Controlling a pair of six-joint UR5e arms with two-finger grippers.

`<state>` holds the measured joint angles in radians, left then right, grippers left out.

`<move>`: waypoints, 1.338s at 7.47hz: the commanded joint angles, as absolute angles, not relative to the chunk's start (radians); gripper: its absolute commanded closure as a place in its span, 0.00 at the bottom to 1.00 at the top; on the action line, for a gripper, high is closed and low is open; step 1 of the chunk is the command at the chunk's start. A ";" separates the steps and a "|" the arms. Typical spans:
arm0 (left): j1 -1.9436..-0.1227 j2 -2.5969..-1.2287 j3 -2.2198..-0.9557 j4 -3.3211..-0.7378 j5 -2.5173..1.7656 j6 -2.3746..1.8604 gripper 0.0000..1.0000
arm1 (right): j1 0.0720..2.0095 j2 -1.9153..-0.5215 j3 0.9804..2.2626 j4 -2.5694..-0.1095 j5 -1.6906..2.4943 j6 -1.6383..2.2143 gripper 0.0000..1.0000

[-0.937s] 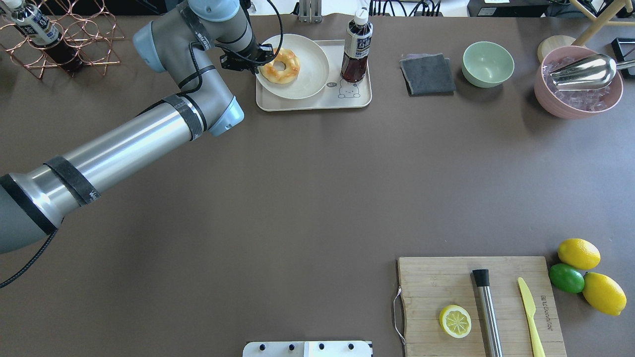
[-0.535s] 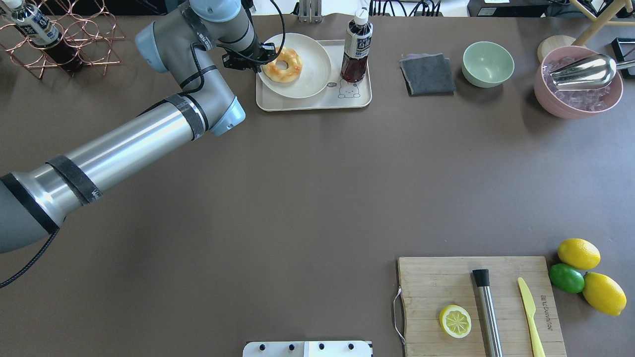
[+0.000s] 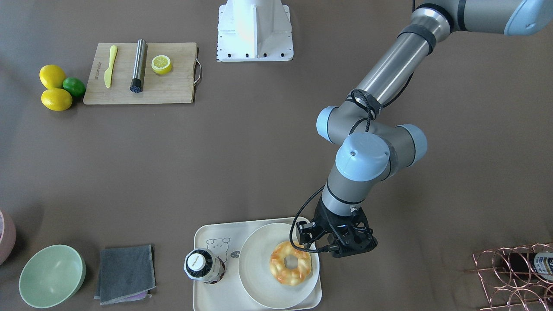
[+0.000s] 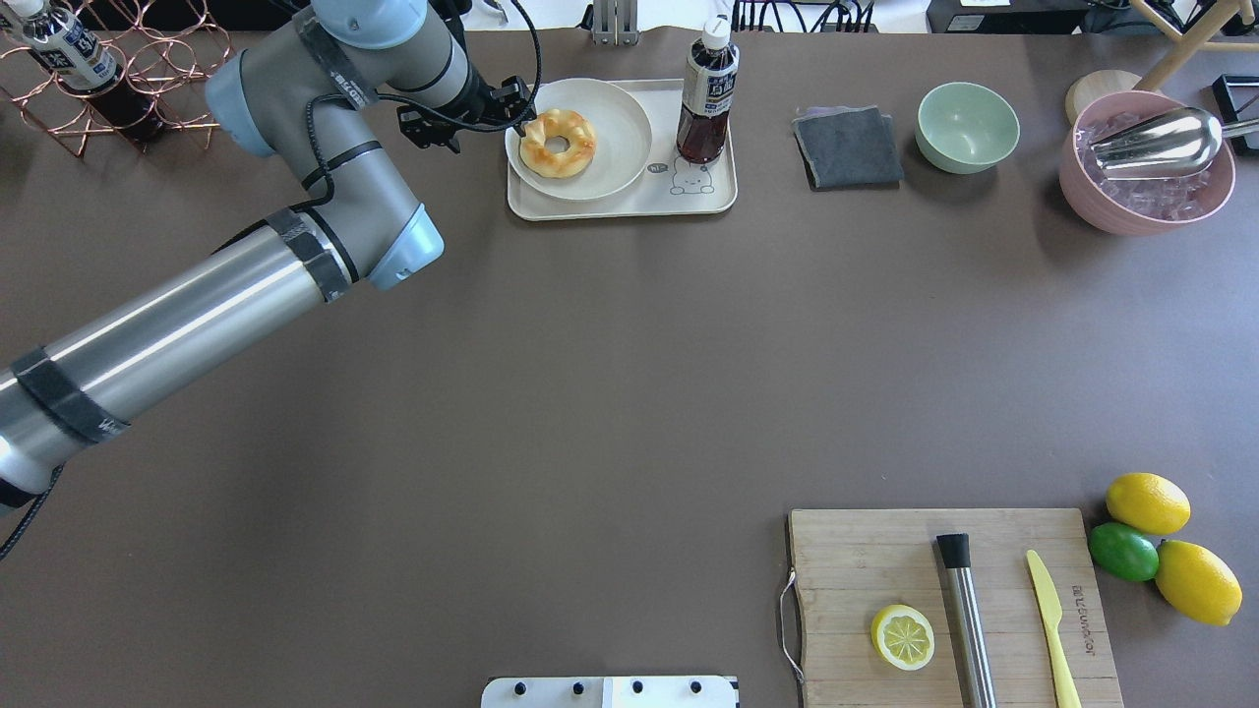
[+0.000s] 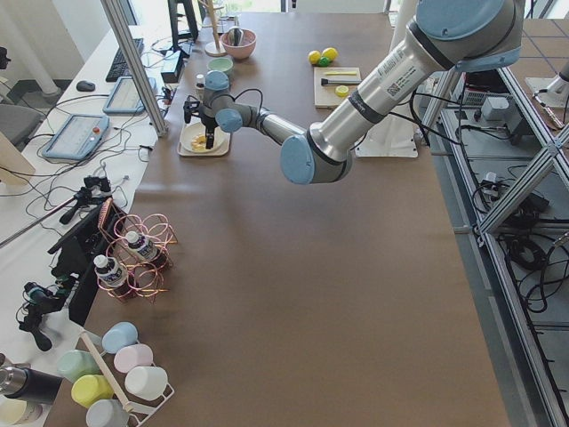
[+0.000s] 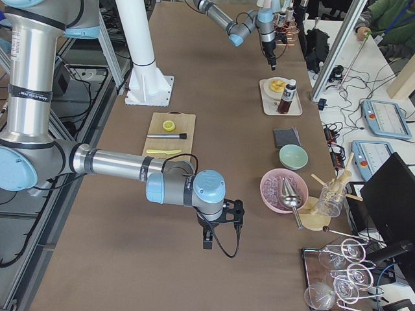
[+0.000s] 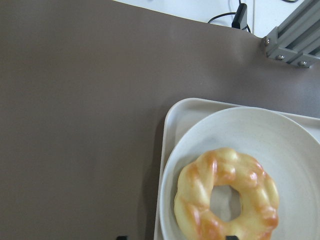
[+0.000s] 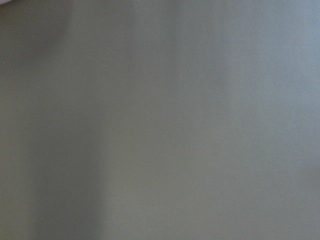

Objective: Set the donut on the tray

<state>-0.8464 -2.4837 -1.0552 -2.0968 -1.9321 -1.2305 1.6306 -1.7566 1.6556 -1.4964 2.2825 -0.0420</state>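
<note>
The donut, pale yellow with orange-brown glaze, lies flat on a round white plate that sits on the cream tray with the bear drawing. It also shows in the front-facing view and the left wrist view. My left gripper hovers just beyond the plate's left rim, above the tray's edge, open and empty, its fingertips wide apart at the bottom of the wrist view. My right gripper shows only in the exterior right view, low over bare table; it is wide open.
A dark drink bottle stands on the tray's right part. A grey cloth, green bowl and pink ice bowl lie to the right. A copper bottle rack is at far left. The cutting board is near right.
My left gripper has drawn back to the left, off the plate. The plate has settled a little lower and to the left with the donut on it and now lies free.
</note>
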 commanded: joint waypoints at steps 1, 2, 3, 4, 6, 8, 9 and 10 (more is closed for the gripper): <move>-0.853 -2.312 -1.456 -1.788 -2.008 -1.224 0.01 | 1.631 -1.758 1.652 -1.497 2.283 -0.043 0.01; -0.854 -2.248 -1.618 -1.640 -2.006 -1.197 0.01 | 1.631 -1.758 1.651 -1.497 2.283 -0.043 0.01; -0.859 -2.185 -1.766 -1.483 -1.999 -1.072 0.01 | 1.629 -1.758 1.651 -1.497 2.283 -0.043 0.01; -0.886 -2.110 -1.872 -1.409 -1.999 -1.004 0.01 | 1.629 -1.758 1.651 -1.497 2.283 -0.043 0.01; -0.961 -1.894 -2.016 -1.410 -2.005 -0.872 0.01 | 1.629 -1.758 1.649 -1.497 2.283 -0.041 0.01; -1.072 -1.685 -2.085 -1.440 -2.013 -0.690 0.01 | 1.631 -1.758 1.648 -1.497 2.283 -0.040 0.01; -1.160 -1.625 -2.056 -1.468 -2.017 -0.522 0.01 | 1.631 -1.758 1.647 -1.497 2.283 -0.041 0.01; -1.254 -1.620 -2.005 -1.468 -2.075 -0.392 0.01 | 1.631 -1.759 1.649 -1.497 2.283 -0.043 0.01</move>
<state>-1.1039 -1.6830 -2.0588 -1.4496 -2.0175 -0.6257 1.6301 -1.7580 1.6480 -1.4972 2.2826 -0.0408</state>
